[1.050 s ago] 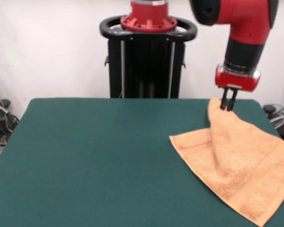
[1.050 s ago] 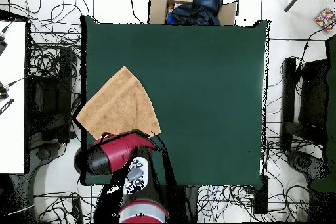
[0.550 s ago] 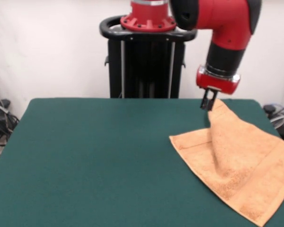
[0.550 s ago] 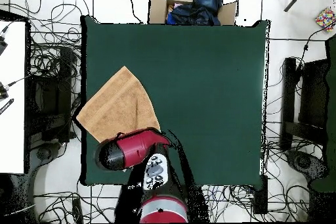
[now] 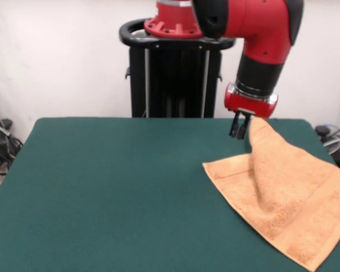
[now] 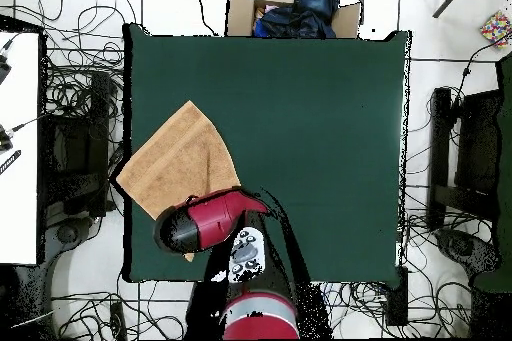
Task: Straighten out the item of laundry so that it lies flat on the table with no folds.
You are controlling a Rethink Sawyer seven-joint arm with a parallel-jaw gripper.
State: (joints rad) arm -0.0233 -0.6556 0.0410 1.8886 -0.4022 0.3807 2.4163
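Gripper: fingers close together, nothing between them, hanging just beside the towel's raised peak | orange hand towel: on the green table, right side in the front view, one corner folded up into a ridge, its right corner at the table's edge.

Box: a brown cardboard box sits on the floor past the table's edge.
Clothes: dark blue clothes fill it.
Wires: black wires lie tangled around.
Wall: white.
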